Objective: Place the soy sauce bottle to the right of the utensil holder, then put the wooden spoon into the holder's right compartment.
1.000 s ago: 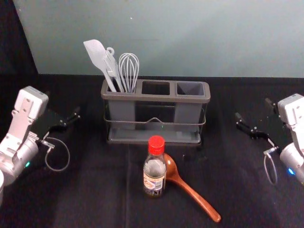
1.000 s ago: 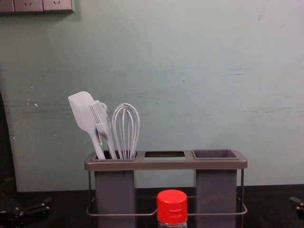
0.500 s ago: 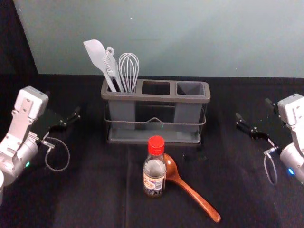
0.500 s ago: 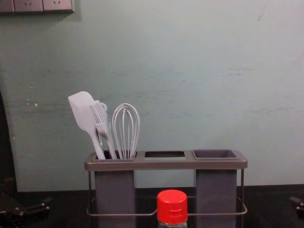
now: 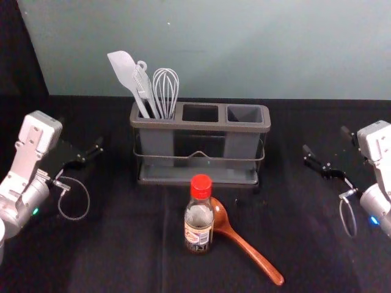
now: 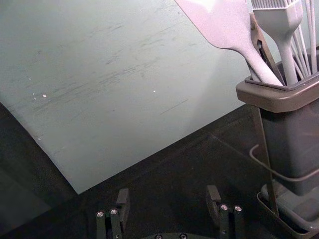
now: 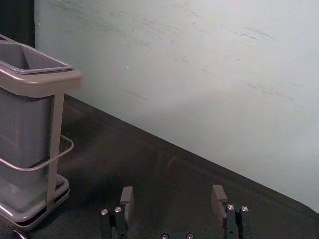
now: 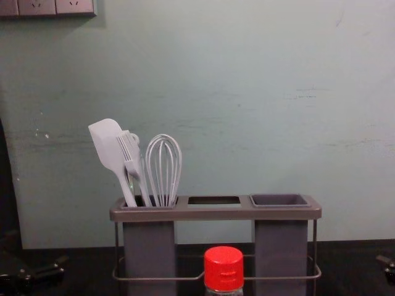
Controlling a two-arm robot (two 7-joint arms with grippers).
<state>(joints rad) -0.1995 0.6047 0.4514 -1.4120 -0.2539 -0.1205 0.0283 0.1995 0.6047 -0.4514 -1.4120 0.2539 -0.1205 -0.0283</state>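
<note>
The soy sauce bottle (image 5: 198,220) stands upright in front of the utensil holder (image 5: 201,180), its red cap (image 8: 224,269) low in the chest view. Just right of the bottle lies the wooden spoon (image 5: 247,247), bowl beside the bottle and handle slanting toward the front right. My left gripper (image 5: 80,137) is held left of the holder, apart from it; the left wrist view shows this gripper (image 6: 168,196) open and empty. On the holder's right side is my right gripper (image 5: 327,140), likewise apart; in the right wrist view the gripper (image 7: 173,196) is open with nothing between its fingers.
The holder's left compartment holds a white spatula (image 5: 125,73), a brush (image 8: 131,157) and a whisk (image 5: 165,91). Its middle opening and right compartment (image 5: 245,114) are empty. Behind the dark table (image 5: 122,244) rises a pale wall (image 5: 244,49).
</note>
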